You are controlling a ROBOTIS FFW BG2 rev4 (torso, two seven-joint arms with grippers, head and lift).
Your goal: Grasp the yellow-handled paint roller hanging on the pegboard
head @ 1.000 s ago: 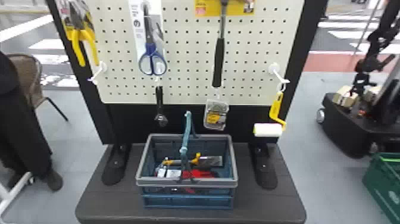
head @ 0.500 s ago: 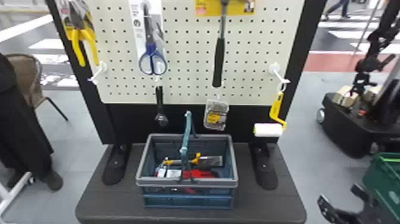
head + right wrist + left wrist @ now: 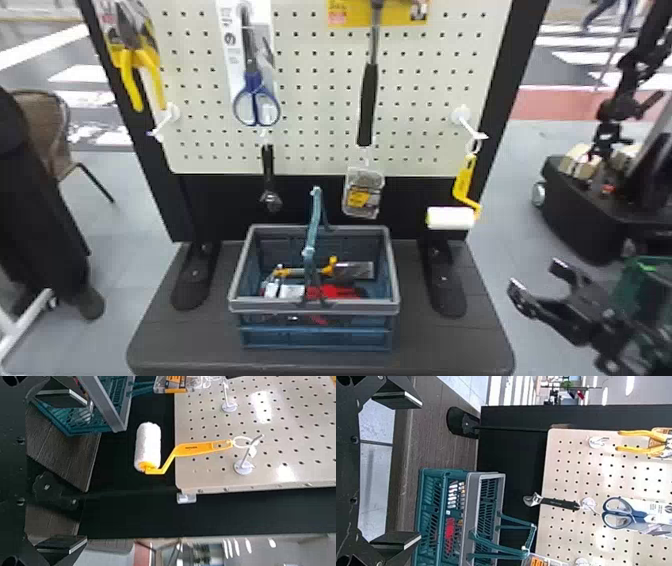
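Note:
The yellow-handled paint roller (image 3: 464, 186) hangs by its ring from a white hook (image 3: 468, 126) at the pegboard's (image 3: 320, 85) right edge, its white sleeve (image 3: 449, 218) lowest. My right gripper (image 3: 536, 280) is open, low at the right beyond the table corner, well short of the roller and below it. In the right wrist view the paint roller (image 3: 190, 449) lies ahead of the open right gripper (image 3: 67, 471), with nothing between the fingers. The left gripper (image 3: 401, 471) is open and holds nothing, facing the basket (image 3: 455, 518) and the board.
Pliers (image 3: 134, 60), scissors (image 3: 256, 102), a hammer (image 3: 368, 100), a wrench (image 3: 270, 180) and a small bag (image 3: 363, 192) hang on the board. A blue basket (image 3: 312, 305) of tools stands mid-table. A black cart (image 3: 600, 200) and a green crate (image 3: 645, 280) are at the right.
My right gripper came up into the head view from the bottom right corner and now stands higher and further in. The roller and the board's tools have not moved.

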